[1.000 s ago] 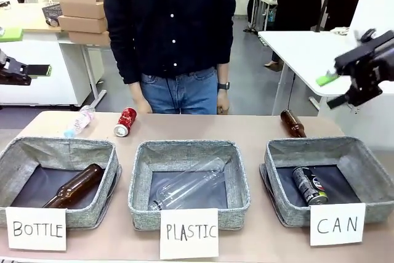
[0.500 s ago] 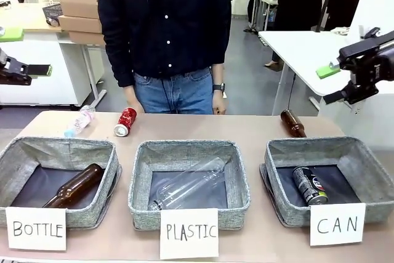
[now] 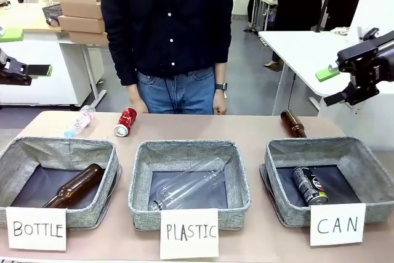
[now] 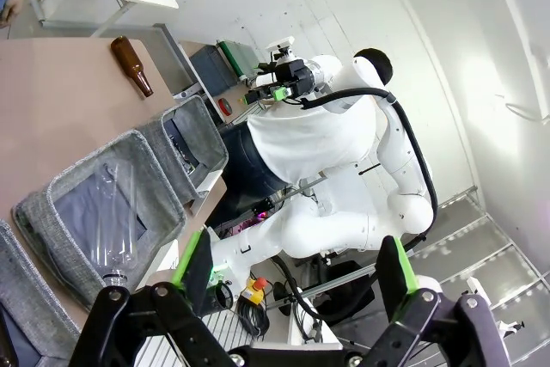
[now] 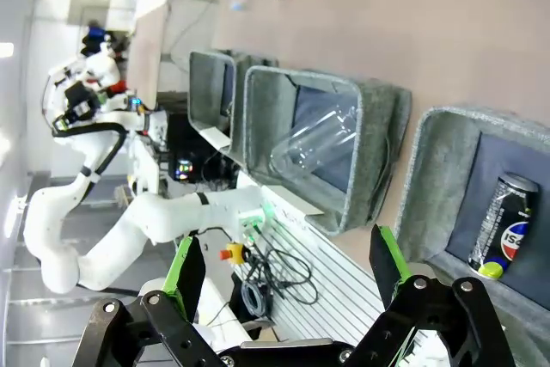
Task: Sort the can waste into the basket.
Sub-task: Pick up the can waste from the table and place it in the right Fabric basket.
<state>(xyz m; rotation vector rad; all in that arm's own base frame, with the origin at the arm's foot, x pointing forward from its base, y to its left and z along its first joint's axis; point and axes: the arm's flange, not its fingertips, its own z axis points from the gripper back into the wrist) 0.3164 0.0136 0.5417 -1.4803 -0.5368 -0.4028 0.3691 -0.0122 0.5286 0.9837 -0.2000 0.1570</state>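
We log the black metal can (image 3: 309,185) inside the grey woven CAN basket (image 3: 313,144); the red metal can (image 3: 125,121), perhaps dented, lies at the far edge of the tabletop (image 3: 246,129). The left gripper (image 4: 295,274) and right gripper (image 5: 284,271) are spread wide and empty.

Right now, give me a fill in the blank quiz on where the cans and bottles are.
The black can lies in the basket signed ___.
The red can lies on the ___, outside every bin.
The bin signed BOTTLE holds one ___ glass bottle.
Missing: CAN; table; brown.
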